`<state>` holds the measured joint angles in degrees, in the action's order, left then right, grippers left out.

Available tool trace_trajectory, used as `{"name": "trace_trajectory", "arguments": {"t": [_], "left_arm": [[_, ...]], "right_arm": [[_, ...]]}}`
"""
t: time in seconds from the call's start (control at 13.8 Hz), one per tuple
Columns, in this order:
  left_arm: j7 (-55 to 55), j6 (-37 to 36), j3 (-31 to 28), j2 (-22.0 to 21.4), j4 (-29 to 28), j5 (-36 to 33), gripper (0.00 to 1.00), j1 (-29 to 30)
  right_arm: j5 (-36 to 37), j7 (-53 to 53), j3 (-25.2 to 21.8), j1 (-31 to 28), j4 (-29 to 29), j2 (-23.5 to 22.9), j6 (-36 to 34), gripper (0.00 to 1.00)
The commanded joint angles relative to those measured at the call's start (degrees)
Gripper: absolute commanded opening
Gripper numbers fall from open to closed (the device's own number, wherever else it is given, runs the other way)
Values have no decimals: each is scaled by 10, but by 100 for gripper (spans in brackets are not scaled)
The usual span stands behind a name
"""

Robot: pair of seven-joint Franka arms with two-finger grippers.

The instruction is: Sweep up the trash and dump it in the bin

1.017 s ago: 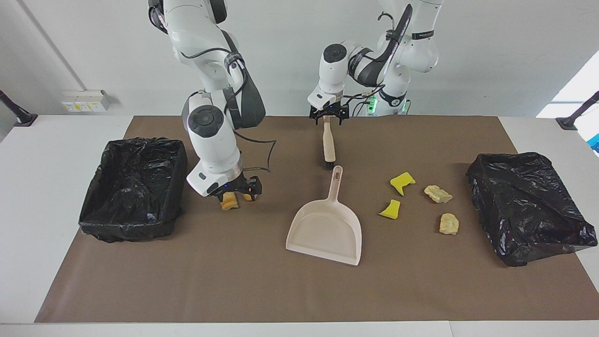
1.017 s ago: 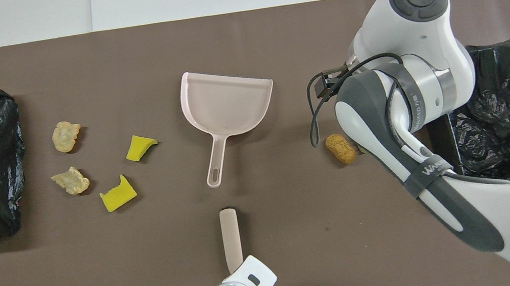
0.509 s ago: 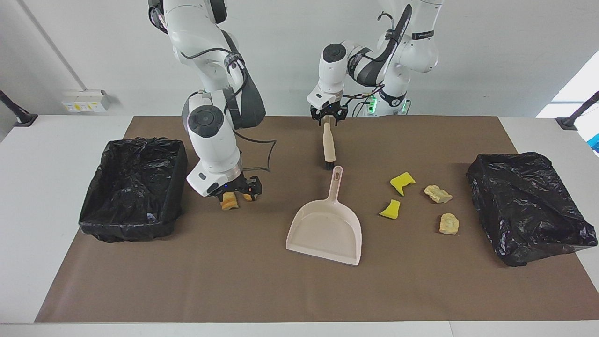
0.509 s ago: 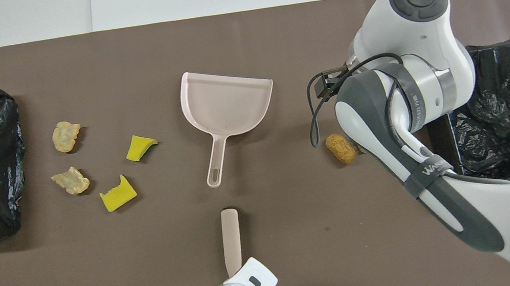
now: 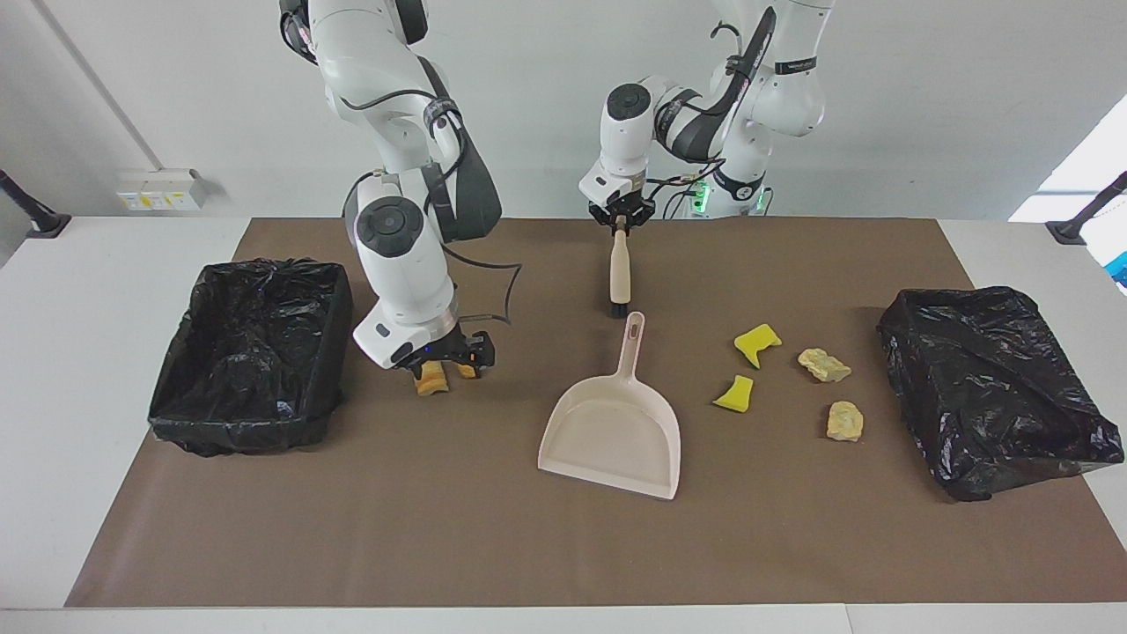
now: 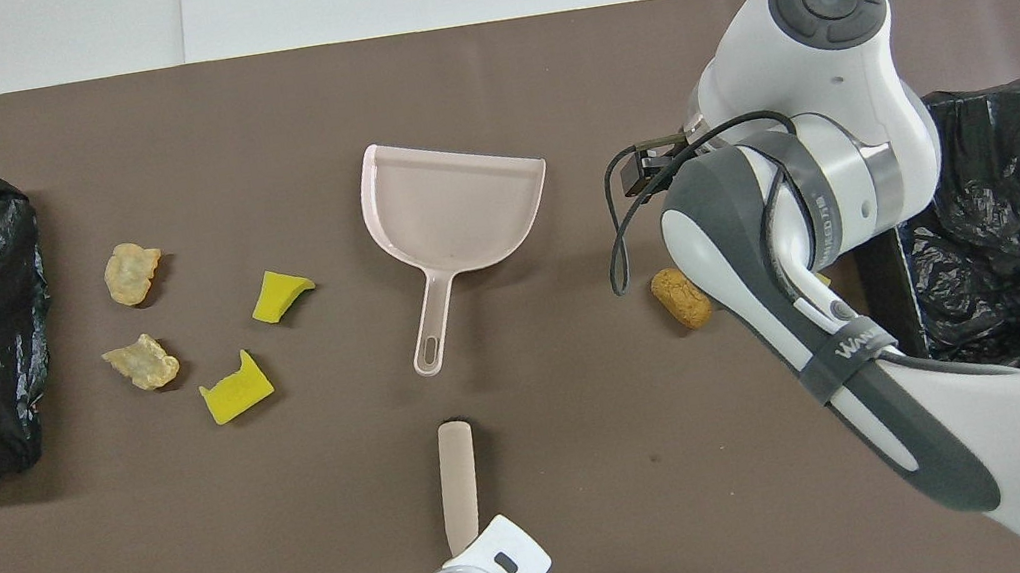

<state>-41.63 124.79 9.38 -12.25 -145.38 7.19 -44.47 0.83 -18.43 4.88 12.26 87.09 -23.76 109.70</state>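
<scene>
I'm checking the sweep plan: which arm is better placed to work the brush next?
Left: its gripper is shut on the brush handle, near the dustpan. The right gripper is up beside an orange scrap.

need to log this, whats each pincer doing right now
left pincer: shut on the brush handle
right pincer: open, raised near a bread lump beside the bin

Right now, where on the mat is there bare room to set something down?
Bare mat: the strip along the edge farthest from the robots, past the dustpan; also between the dustpan and the right tool. Crowded: the scraps beside the crumpled bag, and the brush held by the left tool.
</scene>
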Motion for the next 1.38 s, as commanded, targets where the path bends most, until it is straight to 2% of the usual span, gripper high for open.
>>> {"name": "trace_trajectory", "arguments": {"t": [0.0,0.15,0.29,0.44,0.65,0.8,0.94,1.09,1.31], "left_arm": [[5,-97,-9,-18,40,6,0,48],[10,-199,-10,-31,88,5,0,111],[35,-220,-11,-73,100,3,0,193],[100,-247,-13,-83,117,-3,0,280],[290,-215,-13,-67,124,-6,0,442],[371,-189,-13,-39,134,-16,0,521],[398,-186,-13,19,182,-77,0,543],[393,-186,-14,81,232,-97,0,547],[392,-161,-14,116,249,-155,0,547]], "right_arm": [[-8,-51,3,17,18,13,29,100],[-9,-83,3,31,17,10,43,100],[-9,-121,3,50,17,8,56,100],[-8,-161,2,73,17,6,69,100],[7,-281,1,137,14,-15,92,100],[38,-342,1,168,8,-36,103,100],[72,-398,1,203,-4,-56,112,100],[80,-413,2,216,-4,-58,132,100],[128,-460,-3,258,-4,-84,159,100]]}}
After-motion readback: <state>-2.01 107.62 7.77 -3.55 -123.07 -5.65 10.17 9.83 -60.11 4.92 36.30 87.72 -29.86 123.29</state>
